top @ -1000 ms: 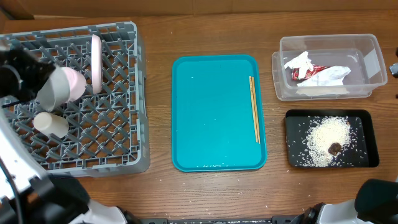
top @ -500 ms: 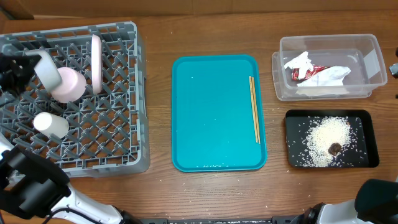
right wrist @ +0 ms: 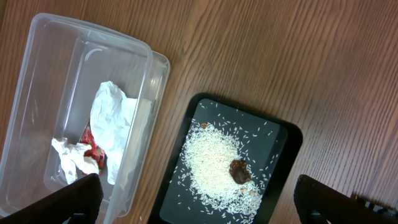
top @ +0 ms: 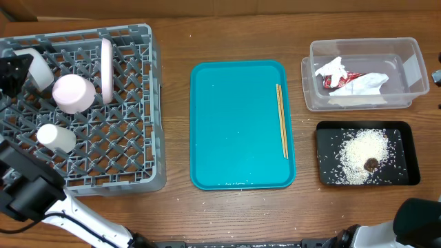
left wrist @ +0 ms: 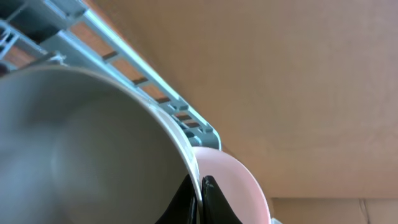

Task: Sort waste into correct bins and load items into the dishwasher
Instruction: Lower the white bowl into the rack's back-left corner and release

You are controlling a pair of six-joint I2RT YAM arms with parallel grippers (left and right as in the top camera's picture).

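While the left gripper [left wrist: 200, 199] is pinched tight on the rim of the pale grey-green bowl [left wrist: 81, 155], that bowl hangs tilted over the far left corner of the grey crate [top: 138, 176], which stands at the left of the desk [top: 234, 213]. Right beside it is the pinkish-white bowl [top: 74, 93], resting on the lattice floor (whether the two bowls touch cannot be told from either view). A white plate [top: 105, 60] stands on edge just next to the pink bowl, and a small white cup [top: 56, 138] lies nearer the front of the crate, apart from the rest.

The right gripper [right wrist: 199, 208] hovers above the right side of the desk with its jaws spread wide and nothing between them. Under it, the clear tub [right wrist: 155, 68] holds the crumpled white napkin [right wrist: 112, 118] and the red foil wrapper [right wrist: 93, 152]. The black tray [right wrist: 280, 149] just beside the tub carries the heap of rice [right wrist: 208, 162] with the brown scrap [right wrist: 239, 171] lying on it.

Between crate and bins sits a teal tray [top: 234, 124], with a pair of thin wooden chopsticks [top: 282, 120] along its right side.
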